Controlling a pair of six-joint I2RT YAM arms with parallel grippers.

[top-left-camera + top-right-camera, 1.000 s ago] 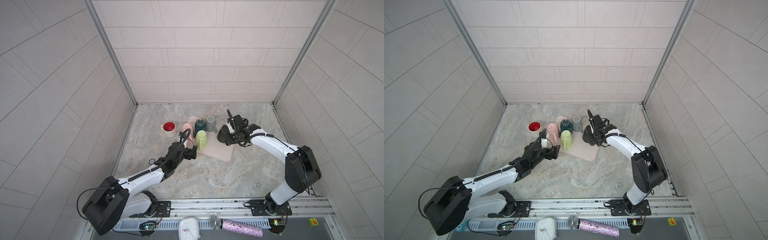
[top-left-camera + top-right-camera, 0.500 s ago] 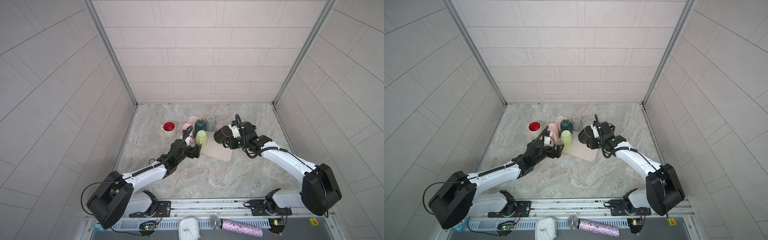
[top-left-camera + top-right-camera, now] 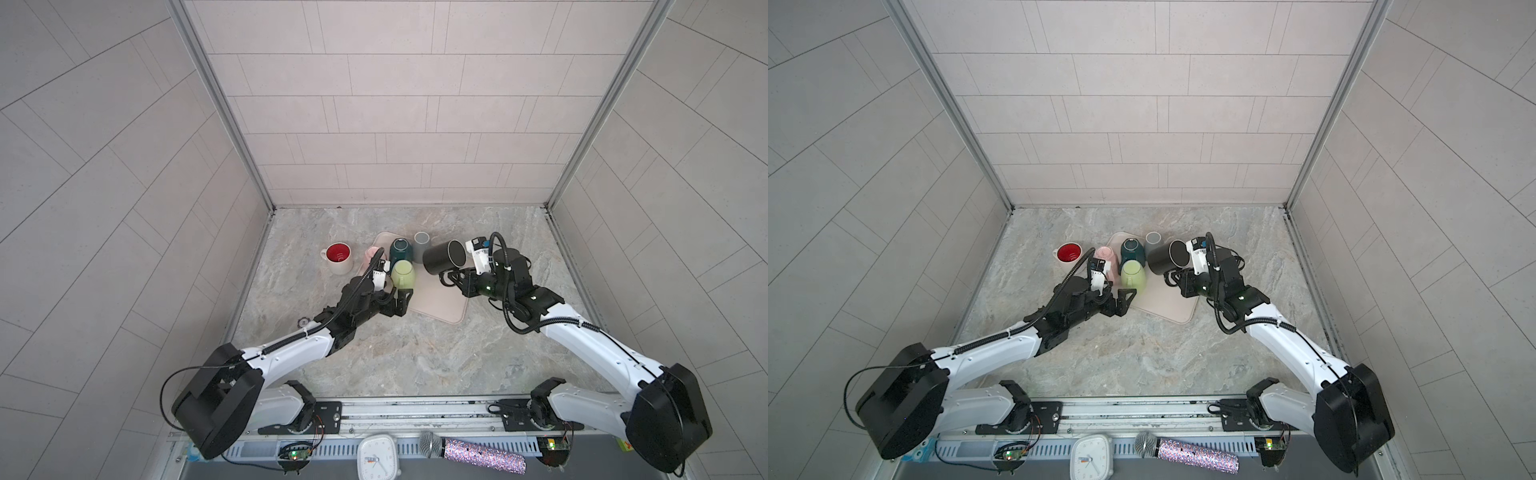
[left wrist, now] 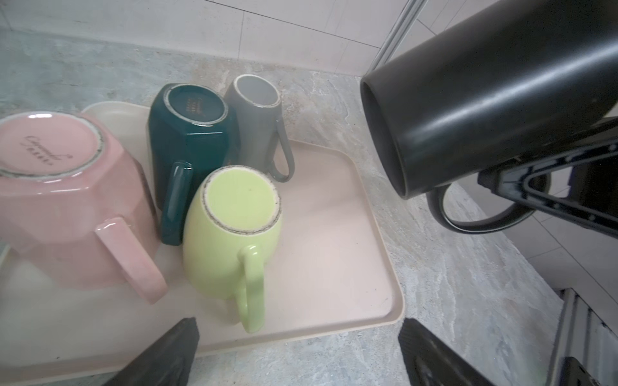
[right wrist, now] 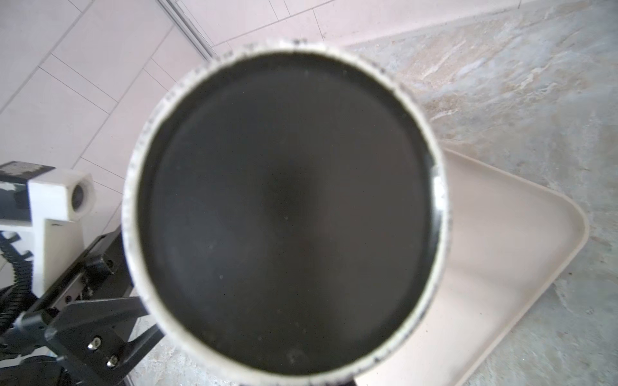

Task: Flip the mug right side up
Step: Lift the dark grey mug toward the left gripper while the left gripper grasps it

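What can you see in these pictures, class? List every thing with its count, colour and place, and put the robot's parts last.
black mug: one, black, off the table, on its side
pink mug: one, pink, upside down on tray
dark green mug: one, dark green, upside down on tray
light green mug: one, light green, upside down on tray
grey mug: one, grey, upside down at tray's far edge
white mug: one, white, red inside, upright left of tray
tray: one, beige, mid-table
table: one, grey marble
clock: one, white, front rail
microphone: one, glittery, beside clock
left gripper: one, black, jaws open, before light green mug
right gripper: one, black, jaws shut on black mug's handle
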